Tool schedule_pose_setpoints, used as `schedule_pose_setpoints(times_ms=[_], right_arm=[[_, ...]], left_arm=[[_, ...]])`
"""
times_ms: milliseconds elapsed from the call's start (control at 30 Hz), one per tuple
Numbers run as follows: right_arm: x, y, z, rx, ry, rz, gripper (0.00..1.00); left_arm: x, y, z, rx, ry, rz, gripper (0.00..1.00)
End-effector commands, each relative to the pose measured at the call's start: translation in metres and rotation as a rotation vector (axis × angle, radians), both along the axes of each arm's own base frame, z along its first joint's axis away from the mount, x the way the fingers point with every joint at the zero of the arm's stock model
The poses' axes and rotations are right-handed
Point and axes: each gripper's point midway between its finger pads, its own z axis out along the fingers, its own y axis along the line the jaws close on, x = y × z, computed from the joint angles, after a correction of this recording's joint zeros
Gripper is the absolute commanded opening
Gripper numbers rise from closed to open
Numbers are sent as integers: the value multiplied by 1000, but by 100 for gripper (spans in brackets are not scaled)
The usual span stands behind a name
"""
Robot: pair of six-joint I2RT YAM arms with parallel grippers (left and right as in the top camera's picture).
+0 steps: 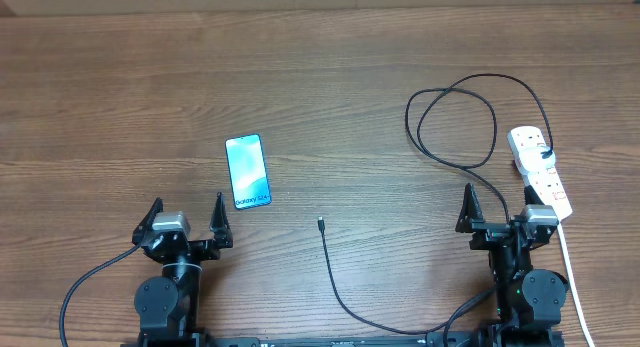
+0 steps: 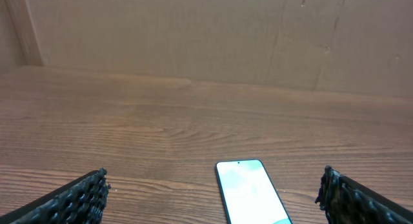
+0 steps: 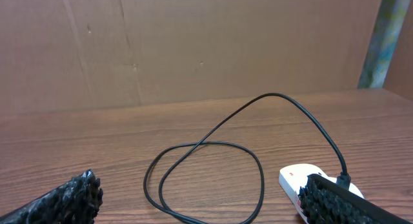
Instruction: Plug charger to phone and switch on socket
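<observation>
The phone (image 1: 248, 171) lies flat on the wooden table with its light blue screen up, just ahead and to the right of my left gripper (image 1: 188, 205). In the left wrist view the phone (image 2: 248, 192) sits between the wide-apart fingers (image 2: 77, 199), nearer the right one, and the left gripper (image 2: 214, 179) is open and empty. The charger's metal-tipped end (image 1: 320, 225) rests mid-table; its black cable loops (image 3: 205, 142) back to the white socket (image 1: 540, 172). My right gripper (image 1: 498, 202) is open beside the socket (image 3: 297, 179), holding nothing.
A thick white cord (image 1: 572, 277) runs from the socket toward the front edge past the right arm. A white plug (image 3: 345, 180) sits in the strip. A brown cardboard wall (image 2: 193, 37) stands behind the table.
</observation>
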Motion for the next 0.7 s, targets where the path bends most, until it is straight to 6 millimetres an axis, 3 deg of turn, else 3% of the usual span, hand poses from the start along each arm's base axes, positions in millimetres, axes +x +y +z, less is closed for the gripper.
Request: schedule_pose_setpoints(times_ms=[0, 600, 667], right_arm=[[0, -2, -3, -7, 2, -11, 100], [0, -2, -3, -7, 2, -11, 100], [0, -2, -3, -7, 2, -11, 100]], left_arm=[[0, -2, -1, 21, 1, -12, 100], [0, -1, -1, 59, 3, -12, 99], [-1, -27, 6, -109, -24, -149, 100]])
